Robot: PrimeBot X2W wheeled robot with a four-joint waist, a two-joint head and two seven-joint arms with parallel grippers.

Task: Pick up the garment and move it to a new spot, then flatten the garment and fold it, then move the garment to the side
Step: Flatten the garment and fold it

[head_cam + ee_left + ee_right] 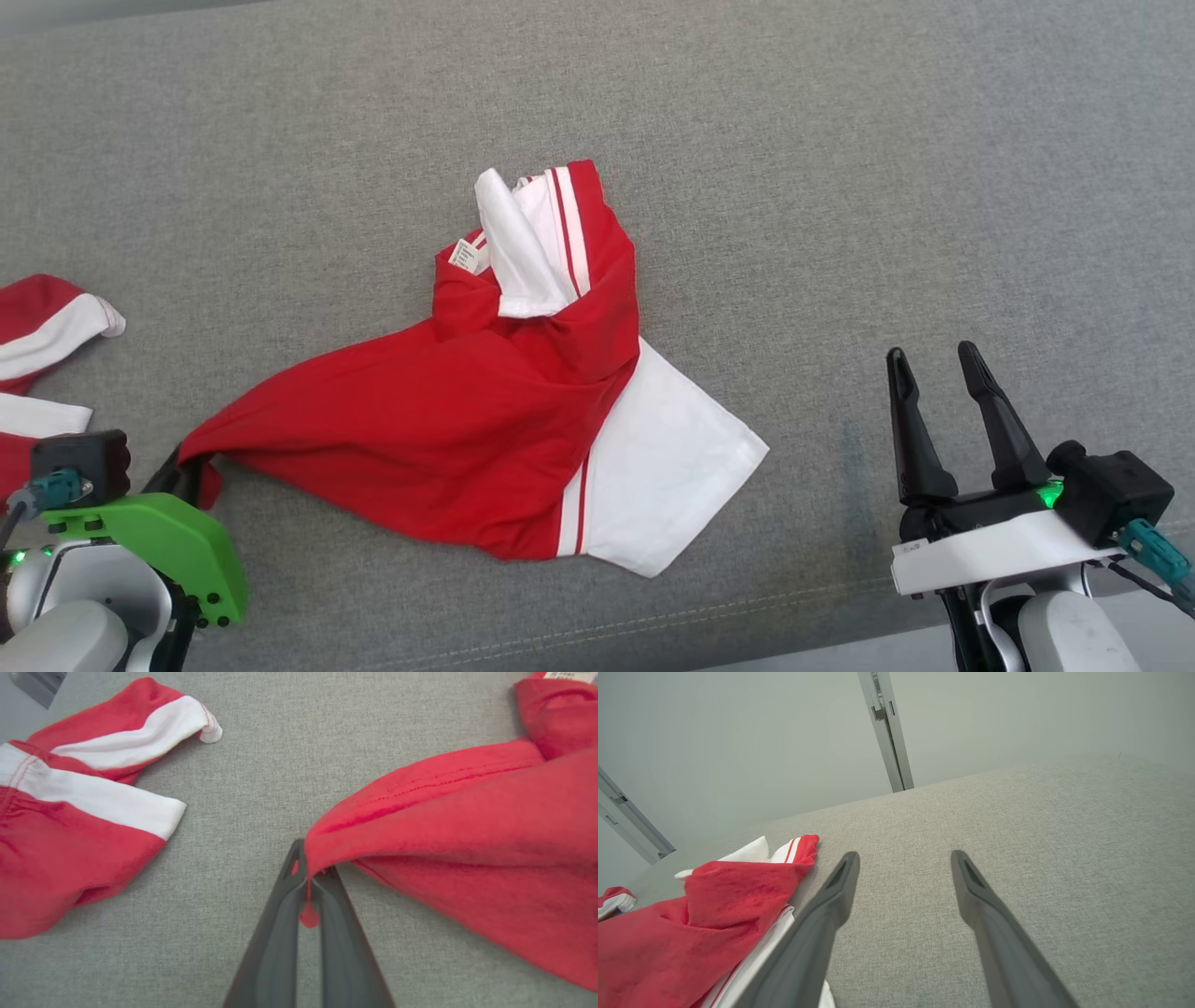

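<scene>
On surface (840, 140): garment (448, 420) centre; second garment (37, 317) far left

Two red-and-white shirts lay on one grey table (840, 187): one shirt (448, 420) at the centre, a second shirt (37, 341) at nine o'clock. Two grippers were there, the left gripper (309, 868) at seven o'clock, the right gripper (932, 353) at four o'clock, each with two fingers (1004, 429).

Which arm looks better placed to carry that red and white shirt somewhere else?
Left. The left gripper is shut on the red edge of the shirt; the right gripper stands open, apart from it.
</scene>
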